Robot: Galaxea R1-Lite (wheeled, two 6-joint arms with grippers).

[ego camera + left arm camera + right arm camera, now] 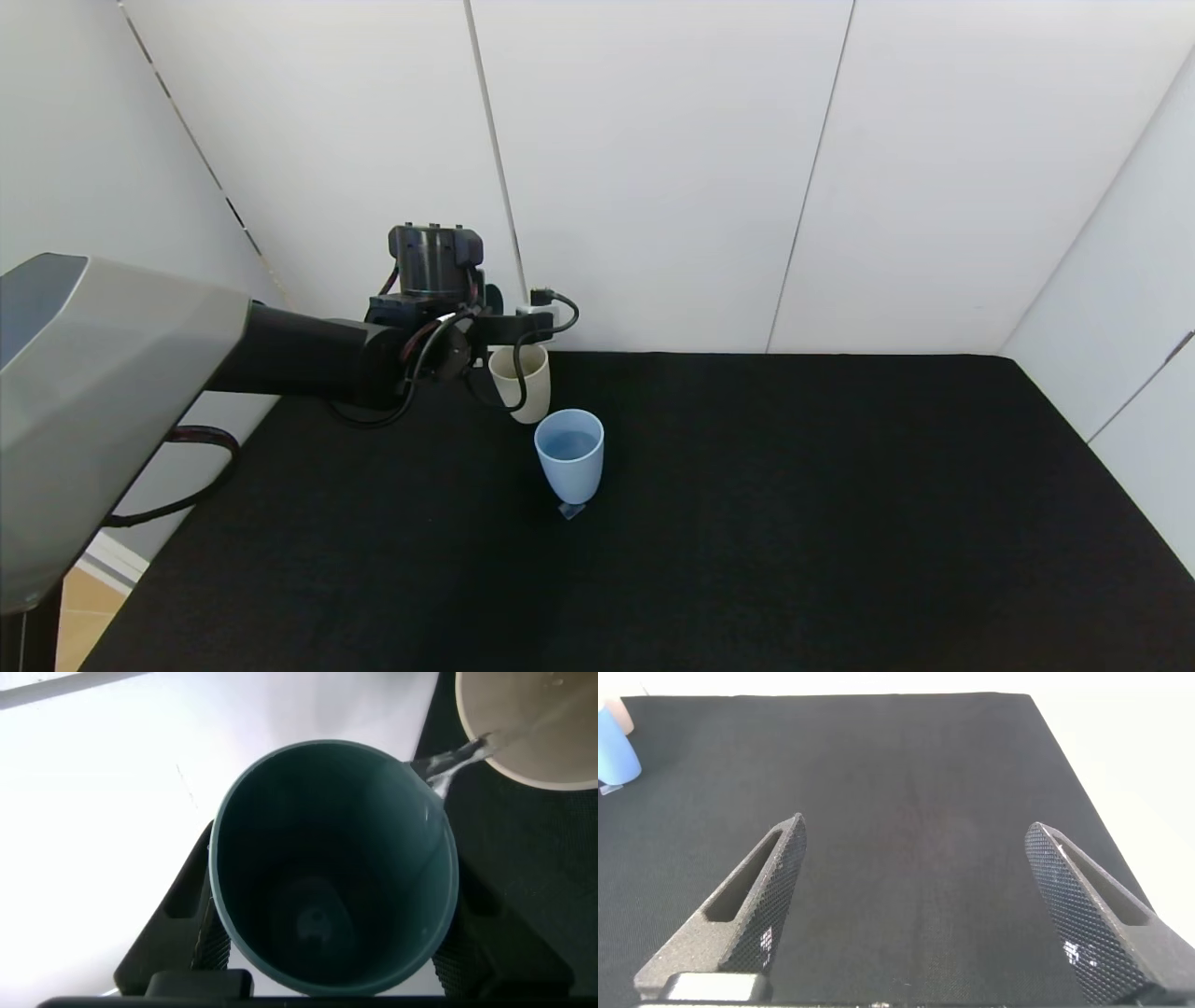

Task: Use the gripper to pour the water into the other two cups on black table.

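Note:
My left gripper point(495, 338) is at the back left of the black table point(794, 485), just over the beige cup point(520, 376). In the left wrist view it point(332, 929) is shut on a teal-green tumbler point(332, 868), which is tipped. A thin stream of water point(458, 758) runs from the tumbler's rim into the beige cup point(537, 728). The light blue cup point(569, 455) stands just in front of the beige one and holds water. My right gripper point(915, 829) is open and empty over bare table. It does not show in the head view.
White wall panels point(653, 168) close the table at the back and both sides. A small clear tag point(571, 510) lies at the blue cup's foot. The blue cup point(617, 754) also shows far off in the right wrist view.

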